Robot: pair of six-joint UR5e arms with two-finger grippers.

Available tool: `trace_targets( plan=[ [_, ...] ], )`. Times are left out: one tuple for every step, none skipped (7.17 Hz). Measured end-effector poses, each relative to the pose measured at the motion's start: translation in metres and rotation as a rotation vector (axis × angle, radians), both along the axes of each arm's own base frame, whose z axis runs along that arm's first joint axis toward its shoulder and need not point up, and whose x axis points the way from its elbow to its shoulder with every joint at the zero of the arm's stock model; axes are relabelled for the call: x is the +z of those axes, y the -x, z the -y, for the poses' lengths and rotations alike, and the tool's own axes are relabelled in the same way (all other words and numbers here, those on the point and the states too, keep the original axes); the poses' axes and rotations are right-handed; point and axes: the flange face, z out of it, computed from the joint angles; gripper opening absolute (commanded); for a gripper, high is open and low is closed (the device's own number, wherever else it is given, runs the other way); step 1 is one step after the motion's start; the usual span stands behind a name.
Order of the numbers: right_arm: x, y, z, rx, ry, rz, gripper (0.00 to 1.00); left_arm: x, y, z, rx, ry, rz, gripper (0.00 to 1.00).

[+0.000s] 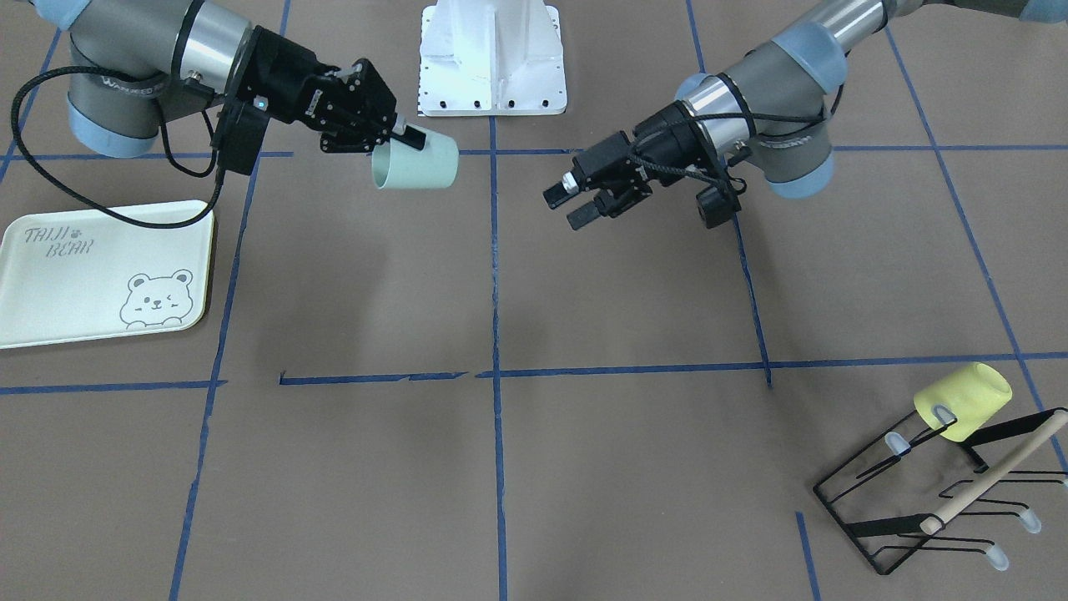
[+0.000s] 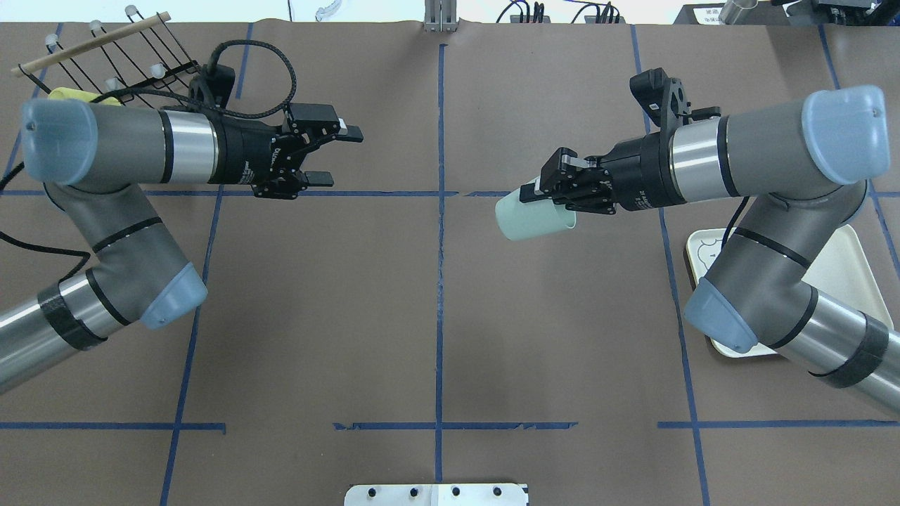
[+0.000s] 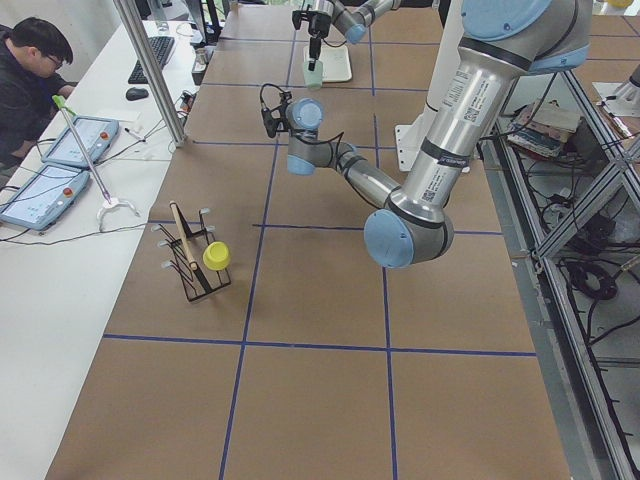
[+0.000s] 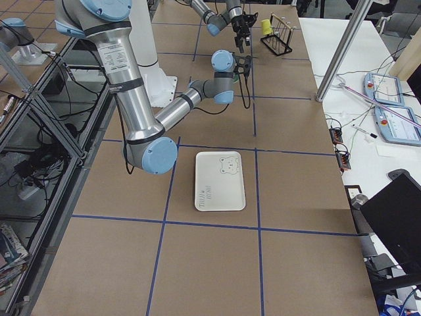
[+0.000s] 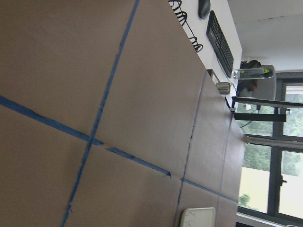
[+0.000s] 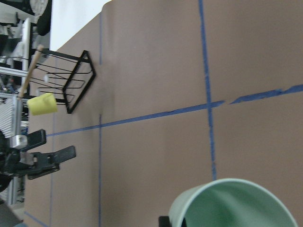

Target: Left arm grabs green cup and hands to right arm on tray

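Front view, lower right: yellow cup (image 1: 964,401) is hanging on wire rack (image 1: 959,497). Mid left: tray (image 1: 83,275) is lying flat, left side cropped. Upper left: right gripper (image 1: 399,138) is clamping green cup (image 1: 421,163), tilted, above table (image 1: 584,467). Right of ctr: left gripper (image 1: 576,204) is hanging w/ fingers spread, empty. Overhead: right arm (image 2: 759,147) is hiding most of tray.

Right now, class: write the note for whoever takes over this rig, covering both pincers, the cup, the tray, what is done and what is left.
Left pincer: open, empty, apart from the cup.
Right pincer: shut on the green cup, held in the air.
Tray: on the right pincer's side, no cup on it.
Done: the hand-over, it seems.
Left: set the cup on the tray.
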Motion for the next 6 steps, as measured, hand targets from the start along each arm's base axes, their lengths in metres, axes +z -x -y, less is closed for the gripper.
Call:
trace_targets(
  plan=[
    [0.006,-0.003,0.009,0.004,-0.006,-0.146,0.00,0.018,0.009,0.004,0.007,-0.020,0.144,1.00],
    [0.012,-0.009,0.013,-0.003,-0.025,-0.308,0.00,0.028,0.015,0.003,0.037,-0.046,0.299,1.00],
    [0.023,-0.018,0.011,-0.023,-0.069,-0.474,0.00,0.027,0.022,-0.004,0.084,-0.066,0.440,1.00],
    [0.041,-0.031,0.004,-0.063,-0.127,-0.641,0.00,0.024,0.030,-0.013,0.142,-0.092,0.564,1.00],
    [0.071,-0.045,-0.005,-0.110,-0.168,-0.783,0.00,0.028,0.041,-0.024,0.205,-0.131,0.664,1.00],
    [0.109,-0.059,-0.014,-0.149,-0.195,-0.891,0.00,0.045,0.053,-0.037,0.264,-0.176,0.736,1.00]
  ],
)
